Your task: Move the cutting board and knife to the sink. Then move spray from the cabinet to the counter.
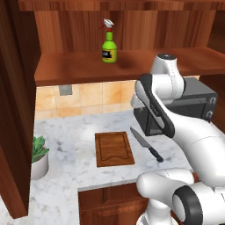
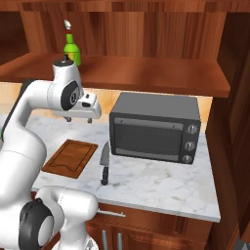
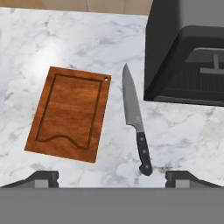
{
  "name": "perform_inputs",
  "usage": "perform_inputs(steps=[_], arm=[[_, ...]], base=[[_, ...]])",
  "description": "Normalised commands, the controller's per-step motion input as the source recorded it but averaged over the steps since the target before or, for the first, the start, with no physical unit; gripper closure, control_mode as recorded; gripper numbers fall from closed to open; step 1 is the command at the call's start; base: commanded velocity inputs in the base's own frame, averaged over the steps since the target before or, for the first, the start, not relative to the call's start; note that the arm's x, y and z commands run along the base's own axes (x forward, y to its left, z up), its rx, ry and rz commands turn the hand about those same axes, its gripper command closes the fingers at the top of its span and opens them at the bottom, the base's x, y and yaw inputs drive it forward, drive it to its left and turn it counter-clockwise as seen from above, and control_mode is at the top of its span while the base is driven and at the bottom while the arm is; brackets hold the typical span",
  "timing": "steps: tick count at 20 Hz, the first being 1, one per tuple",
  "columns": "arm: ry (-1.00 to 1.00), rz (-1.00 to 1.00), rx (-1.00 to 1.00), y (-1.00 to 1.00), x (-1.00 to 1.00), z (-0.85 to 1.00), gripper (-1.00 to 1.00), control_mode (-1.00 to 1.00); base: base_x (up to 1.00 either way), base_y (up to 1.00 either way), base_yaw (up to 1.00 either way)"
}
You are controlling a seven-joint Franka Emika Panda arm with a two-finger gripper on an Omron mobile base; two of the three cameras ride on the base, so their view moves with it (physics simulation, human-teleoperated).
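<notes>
- On the white marble surface (image 1: pixel 61 136), the cutting board (image 3: pixel 69 113) lies flat, with the knife (image 3: pixel 134 118) just beside it and apart from it, the two at a clear angle to each other.
- Beyond the knife stands a dark toaster oven (image 2: pixel 155 128); a potted plant (image 1: pixel 38 154) sits well off to the board's far side in the left base view.
- Up on the shelf of the cabinet (image 1: pixel 145 61), the spray (image 1: pixel 109 45) stands upright, well apart from everything on the surface, so that half of the task looks not yet begun.
- The tool (image 2: pixel 79 119) hangs above board and knife with its fingers pointing down; nothing is between them, and they stand wide apart, touching nothing.
- In the hand view the board lies below and to one side of the tool's centre line and the knife to the other, the knife handle nearest the tips and the blade pointing away toward the wall.
- The board's long axis runs at an angle to the knife, so a grip would probably need the fingers set across that line, over the narrow width.
- The arm rises from the base, folds at the elbow and reaches forward, with the wrist bent down over the surface.
- A straight descent looks likely to land between the two things, so a small sideways shift seems needed first.
</notes>
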Motion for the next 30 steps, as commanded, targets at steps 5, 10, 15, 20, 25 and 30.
perform_inputs(steps=[5,10,15,20,25,30], arm=[[0.0,0.0,0.0,0.17,0.0,-0.44,-1.0,-1.0],[-0.06,0.0,0.0,0.2,0.03,-0.42,-1.0,-1.0],[-0.15,0.0,0.0,0.16,0.3,-0.34,-1.0,-1.0],[-0.09,0.0,0.01,0.11,0.62,-0.29,-1.0,-1.0],[-0.03,0.0,0.01,0.09,0.66,-0.28,-1.0,-1.0],[0.0,0.0,0.0,0.21,0.66,-0.3,-1.0,-1.0]], base=[[0.0,0.0,0.0],[0.0,0.0,0.0],[0.0,0.0,0.0],[0.0,0.0,0.0],[0.0,0.0,0.0],[0.0,0.0,0.0]])
